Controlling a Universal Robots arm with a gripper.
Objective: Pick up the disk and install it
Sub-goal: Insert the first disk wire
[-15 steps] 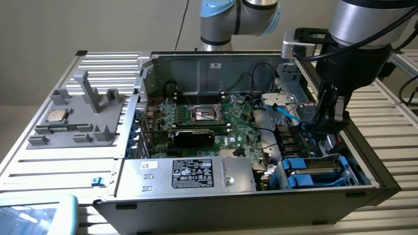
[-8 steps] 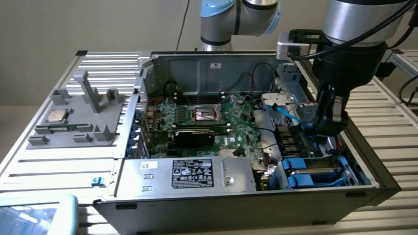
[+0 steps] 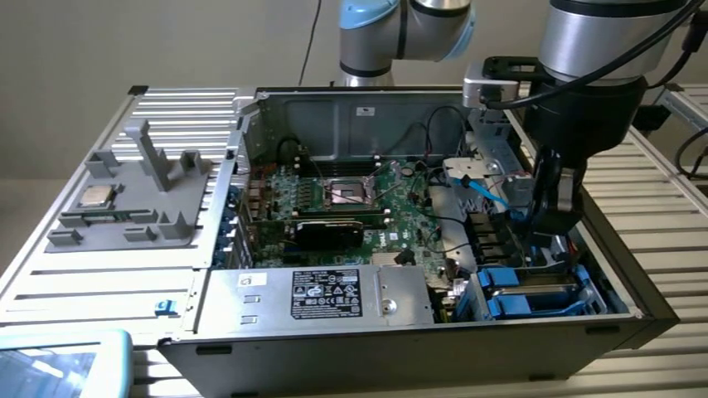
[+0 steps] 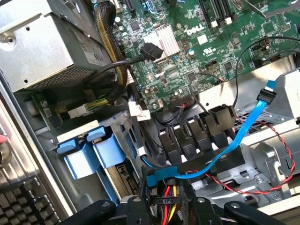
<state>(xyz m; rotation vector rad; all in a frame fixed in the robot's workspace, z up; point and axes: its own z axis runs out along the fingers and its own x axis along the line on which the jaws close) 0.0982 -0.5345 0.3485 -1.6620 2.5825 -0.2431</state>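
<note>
On the exterior view, I have the open computer case sitting on the slatted table. The arm comes down at the exterior view's right, and the gripper hangs inside the case, over the drive bay side and next to the motherboard. From here I cannot tell whether the gripper is spread or pressed together, but the blue cable's end seems to be held in it. The disk, with its blue frame, lies in the bay at the case's near corner on the exterior view's right, below the gripper and apart from it. The blue cable runs just beside the arm. The silver power supply with its black label fills the near edge of the case. Well apart, on the exterior view's left, a grey fixture carries the small processor chip.

On the wrist view, the gripper shows as black parts at the picture's edge, with a bundle of red and yellow wires right at it; it is part shut, seemingly on the blue cable's end. The disk's blue frame sits in the metal cage, off to one side of the gripper and not touching it. The blue cable sweeps across the black connectors towards the gripper. The motherboard and the power supply lie beyond.
</note>
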